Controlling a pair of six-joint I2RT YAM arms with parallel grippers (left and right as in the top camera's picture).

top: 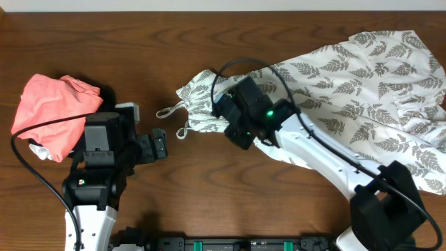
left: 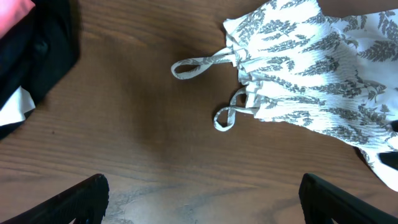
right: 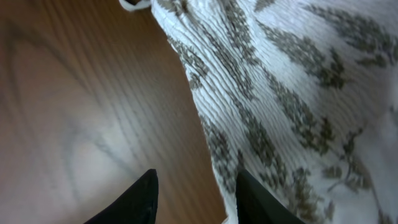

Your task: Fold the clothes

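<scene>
Left pincer [left: 202, 199] stands apart; right pincer [right: 196, 186] straddles the edge of the clothes [right: 280, 93], whether clamped I cannot tell.

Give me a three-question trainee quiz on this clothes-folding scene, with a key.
1. How many strap loops of the fern-print dress lie on the bare table?
2. True or false: the left jaws are shut on a strap.
3. What lies beside the left arm? A. salmon-pink garment B. blue towel C. green cap
Key: 1. two; 2. false, they stand open and empty; 3. A.
</scene>
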